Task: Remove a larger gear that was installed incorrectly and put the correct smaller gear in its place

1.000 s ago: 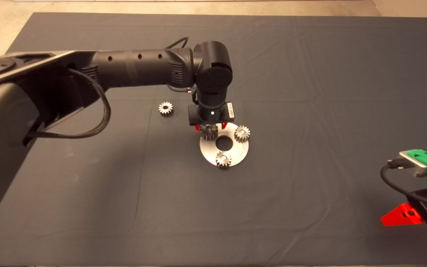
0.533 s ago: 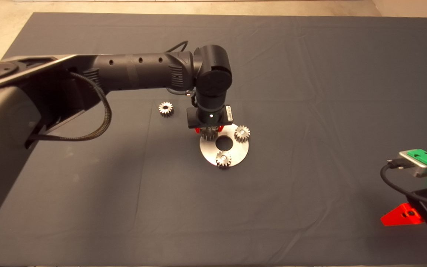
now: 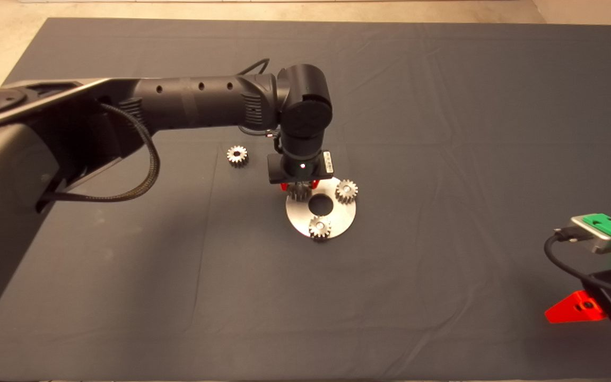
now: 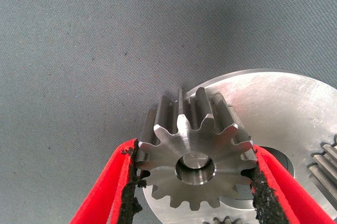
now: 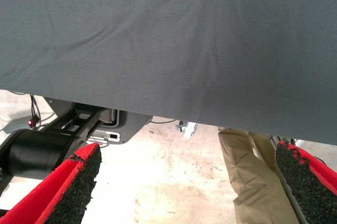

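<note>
Two red fingers of the left gripper (image 4: 192,182) pinch the larger gear (image 4: 195,158) from either side, black pads (image 4: 128,192) pressed against its long teeth. The gear sits on the round metal plate (image 3: 337,216) at the plate's rim, its centre hole over a shiny post end; whether it has lifted off the plate cannot be told. In the head view the left gripper (image 3: 299,185) hangs straight down over that gear, the black arm reaching in from the left side.

Compared with half a second ago, almost nothing differs: arm, wrist and gripper sit in the same spot. Against the picture a second ago, the wrist has come slightly lower and back toward the arm's base, and less of the gear shows beneath the gripper.

Beyond the gripper, on the same plate, two fine-toothed gears: one (image 3: 346,191) just beside it across the plate's centre hole, one (image 3: 320,228) at the plate's near rim. The smaller gear (image 3: 237,155) lies loose on the mat (image 3: 443,106), well apart from the gripper, on its arm side.

Right gripper (image 5: 184,192) parked at the mat's edge, fingers spread wide, nothing between them; floor shows beyond.
</note>
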Controlling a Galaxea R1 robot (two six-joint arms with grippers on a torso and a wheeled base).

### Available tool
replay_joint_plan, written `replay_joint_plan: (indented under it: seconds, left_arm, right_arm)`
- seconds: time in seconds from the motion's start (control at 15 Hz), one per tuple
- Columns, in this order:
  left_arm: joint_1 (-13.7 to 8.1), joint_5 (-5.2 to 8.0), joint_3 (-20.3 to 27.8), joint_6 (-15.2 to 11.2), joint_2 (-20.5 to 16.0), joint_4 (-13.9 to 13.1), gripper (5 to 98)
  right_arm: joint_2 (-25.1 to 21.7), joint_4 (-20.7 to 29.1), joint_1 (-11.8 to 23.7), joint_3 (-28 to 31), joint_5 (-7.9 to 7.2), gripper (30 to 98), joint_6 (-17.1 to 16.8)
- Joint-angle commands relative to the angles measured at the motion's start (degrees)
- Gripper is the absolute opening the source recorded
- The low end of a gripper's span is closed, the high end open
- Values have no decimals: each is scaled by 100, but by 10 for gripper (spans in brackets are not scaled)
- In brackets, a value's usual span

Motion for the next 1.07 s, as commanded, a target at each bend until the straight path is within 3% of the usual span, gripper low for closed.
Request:
replay_joint_plan:
  seconds: [0.0, 0.8, 0.87, 1.0]
  left_arm:
    - [-99, 91, 16, 28, 16, 51, 455]
    - [-125, 105, 77, 102, 16, 24, 365]
    - [-134, 96, 69, 279, 16, 24, 359]
    - [-134, 105, 33, 352, -28, 16, 350]
  right_arm:
    - [26, -17, 112, 52, -730, 877, 18]
    - [52, -17, 108, 38, -730, 877, 26]
    - [78, -17, 108, 32, -730, 877, 26]
    - [131, -17, 108, 25, -730, 877, 44]
